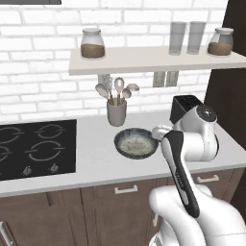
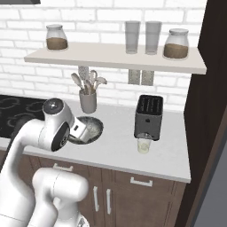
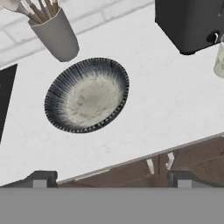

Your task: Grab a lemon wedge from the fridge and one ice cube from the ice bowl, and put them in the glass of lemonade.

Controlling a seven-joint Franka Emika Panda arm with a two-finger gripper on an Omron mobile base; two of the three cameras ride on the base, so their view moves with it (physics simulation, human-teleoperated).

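The ice bowl serves as the reference point: a shallow round dish, dark grey-blue and ribbed outside, whitish and speckled inside, resting flat on the pale worktop near its front edge. No separate ice cube can be made out in it. Directly behind the ice bowl stands the grey utensil cup, upright and filled with spoons and spatulas. To the right of the ice bowl, apart from it, stands the black toaster. The glass of lemonade, short, clear and tinted pale yellow, stands upright just in front of the toaster, well to the right of the ice bowl. To the left of the ice bowl lies the black cooktop. Above and behind the ice bowl a wall shelf carries two jars and two tall clear glasses. The gripper hangs over the front edge of the worktop, on the near side of the ice bowl and clear of it; its jaws are spread wide and grip nothing. Brown cabinet fronts run below the worktop.
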